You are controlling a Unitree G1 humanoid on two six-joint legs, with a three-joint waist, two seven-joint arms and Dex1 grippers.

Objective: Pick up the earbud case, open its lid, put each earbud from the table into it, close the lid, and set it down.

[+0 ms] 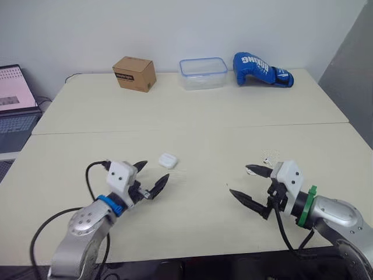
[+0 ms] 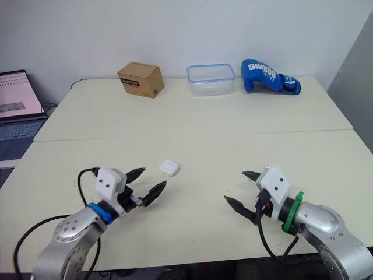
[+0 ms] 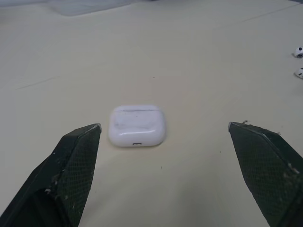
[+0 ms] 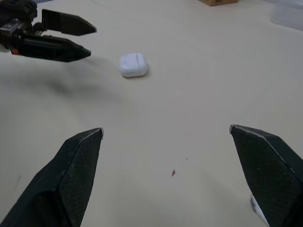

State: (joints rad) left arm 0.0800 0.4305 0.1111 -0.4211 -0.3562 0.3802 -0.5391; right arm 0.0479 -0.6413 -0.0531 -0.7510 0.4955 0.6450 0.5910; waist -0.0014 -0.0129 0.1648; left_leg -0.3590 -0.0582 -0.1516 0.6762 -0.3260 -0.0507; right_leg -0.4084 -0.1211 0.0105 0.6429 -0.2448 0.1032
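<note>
while left gripper, right gripper gape, earbud case near left (box, glove behind)

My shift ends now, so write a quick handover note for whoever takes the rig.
Left gripper: open, empty, just short of the earbud case, which lies shut on the table.
Right gripper: open, empty, near two loose earbuds on the table.
Done: nothing yet.
To do: pick up case, open lid, load both earbuds, close, set down.
</note>
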